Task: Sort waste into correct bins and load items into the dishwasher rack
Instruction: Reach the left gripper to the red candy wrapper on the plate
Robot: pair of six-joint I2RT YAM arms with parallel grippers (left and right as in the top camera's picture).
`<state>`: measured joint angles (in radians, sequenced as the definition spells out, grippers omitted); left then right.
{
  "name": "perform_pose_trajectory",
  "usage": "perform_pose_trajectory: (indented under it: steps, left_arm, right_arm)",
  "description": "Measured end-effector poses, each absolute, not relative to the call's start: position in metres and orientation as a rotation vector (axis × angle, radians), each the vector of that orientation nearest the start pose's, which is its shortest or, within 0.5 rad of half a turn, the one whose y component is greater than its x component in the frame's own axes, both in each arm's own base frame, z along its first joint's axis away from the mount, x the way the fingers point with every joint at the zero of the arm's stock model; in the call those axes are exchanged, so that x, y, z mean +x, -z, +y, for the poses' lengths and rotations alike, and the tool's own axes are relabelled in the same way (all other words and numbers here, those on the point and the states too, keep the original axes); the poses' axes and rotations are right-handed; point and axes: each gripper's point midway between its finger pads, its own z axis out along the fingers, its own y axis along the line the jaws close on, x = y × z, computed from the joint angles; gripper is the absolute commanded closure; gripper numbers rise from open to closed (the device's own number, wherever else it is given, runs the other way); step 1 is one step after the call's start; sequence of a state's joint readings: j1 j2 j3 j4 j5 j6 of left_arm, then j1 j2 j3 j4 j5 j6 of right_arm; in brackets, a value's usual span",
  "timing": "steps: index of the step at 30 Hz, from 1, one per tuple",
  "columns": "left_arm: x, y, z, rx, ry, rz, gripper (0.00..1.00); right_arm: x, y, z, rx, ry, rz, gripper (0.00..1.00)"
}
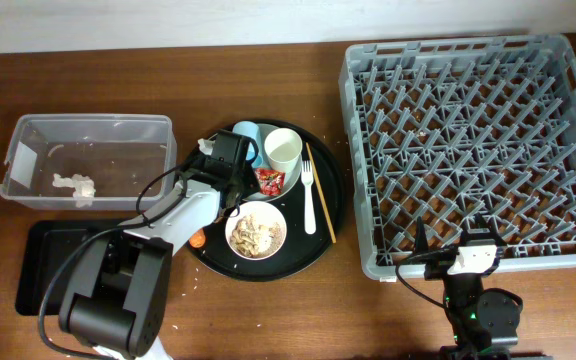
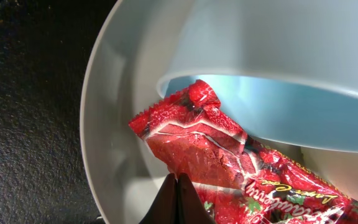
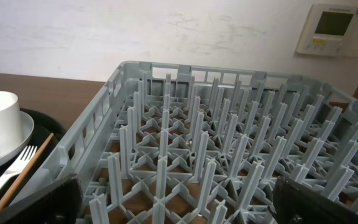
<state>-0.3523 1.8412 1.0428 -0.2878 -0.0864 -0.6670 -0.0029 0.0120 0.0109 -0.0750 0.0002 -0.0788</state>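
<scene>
As left pincer (image 2: 176, 190) is at red wrapper (image 2: 210, 146), jaws fully closed, next: open, grip and lift it to tub (image 1: 88, 119) at 9 o'clock; right pincer (image 3: 179, 208) spread, empty.

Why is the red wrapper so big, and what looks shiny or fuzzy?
Left wrist view: the camera is very close to the red crinkled wrapper, and its creases shine white. Right wrist view: the dark tool fingers at the bottom corners are blurry.

Soft, even light from above covers the bench (image 1: 298, 310); shadows are faint. In the left wrist close-up the red crinkled wrapper (image 2: 216, 149) glints sharply, while the cup (image 2: 278, 56) looks soft. The right wrist view's lower corners blur dark.
</scene>
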Motion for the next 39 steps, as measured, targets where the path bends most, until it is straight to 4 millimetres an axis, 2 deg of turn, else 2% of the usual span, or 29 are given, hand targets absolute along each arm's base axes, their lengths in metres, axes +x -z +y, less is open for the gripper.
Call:
perform_pose_trajectory:
  steps: [4,5,6,7,8,10,13,16,19,21,22,24,27,29,32,35,36,37,38,39]
  left_arm:
    - [0.398,-0.020,-0.131,-0.447,0.224,2.628,0.99]
    - [0.400,-0.036,-0.131,-0.442,0.246,2.594,0.91]
    - [0.401,-0.045,-0.133,-0.439,0.265,2.577,0.73]
    - [0.402,-0.069,-0.138,-0.428,0.327,2.536,0.60]
    - [0.402,-0.083,-0.142,-0.416,0.378,2.512,0.59]
    - [0.393,-0.077,-0.145,-0.411,0.394,2.558,0.59]
    - [0.393,-0.068,-0.156,-0.382,0.402,2.573,0.57]
    - [0.396,-0.040,-0.170,-0.350,0.406,2.607,0.53]
    - [0.395,-0.022,-0.166,-0.363,0.359,2.635,0.43]
    - [0.396,-0.020,-0.163,-0.372,0.334,2.630,0.36]
    - [0.397,-0.020,-0.162,-0.375,0.326,2.629,0.37]
    - [0.398,-0.016,-0.160,-0.376,0.312,2.630,0.60]
    - [0.399,-0.014,-0.159,-0.376,0.298,2.626,0.76]
    - [0.398,-0.012,-0.159,-0.377,0.293,2.636,1.00]
    - [0.391,-0.016,-0.156,-0.378,0.281,2.654,1.00]
    - [0.390,-0.049,-0.155,-0.375,0.312,2.607,0.99]
    - [0.390,-0.062,-0.154,-0.373,0.327,2.584,0.78]
    - [0.391,-0.073,-0.155,-0.370,0.345,2.556,0.53]
    - [0.392,-0.078,-0.155,-0.366,0.352,2.544,0.40]
    - [0.392,-0.078,-0.155,-0.362,0.351,2.544,0.39]
  right_arm:
    - [0.246,-0.158,-0.001,-0.062,0.062,1.646,0.01]
    - [0.246,-0.158,-0.001,-0.062,0.062,1.646,0.01]
    - [0.246,-0.158,-0.001,-0.062,0.062,1.646,0.01]
    - [0.246,-0.158,-0.001,-0.062,0.062,1.646,0.01]
    - [0.246,-0.158,-0.001,-0.063,0.063,1.646,0.01]
    - [0.246,-0.158,-0.001,-0.062,0.062,1.646,0.01]
    - [0.246,-0.158,-0.001,-0.062,0.062,1.646,0.01]
    - [0.246,-0.158,-0.001,-0.062,0.062,1.646,0.01]
    - [0.246,-0.158,-0.001,-0.062,0.062,1.646,0.01]
    - [0.246,-0.158,-0.001,-0.062,0.062,1.646,0.01]
    - [0.246,-0.158,-0.001,-0.062,0.062,1.646,0.01]
    - [0.246,-0.158,-0.001,-0.062,0.062,1.646,0.01]
    - [0.246,-0.158,-0.001,-0.062,0.062,1.646,0.01]
    - [0.246,-0.158,-0.001,-0.062,0.062,1.646,0.01]
    - [0.246,-0.158,-0.001,-0.062,0.062,1.646,0.01]
    - [0.246,-0.158,-0.001,-0.062,0.062,1.646,0.01]
    - [0.246,-0.158,-0.001,-0.062,0.062,1.646,0.01]
    - [0.246,-0.158,-0.001,-0.062,0.062,1.646,0.01]
    - [0.246,-0.158,-0.001,-0.062,0.062,1.646,0.01]
    - [0.246,-0.158,-0.001,-0.062,0.062,1.646,0.01]
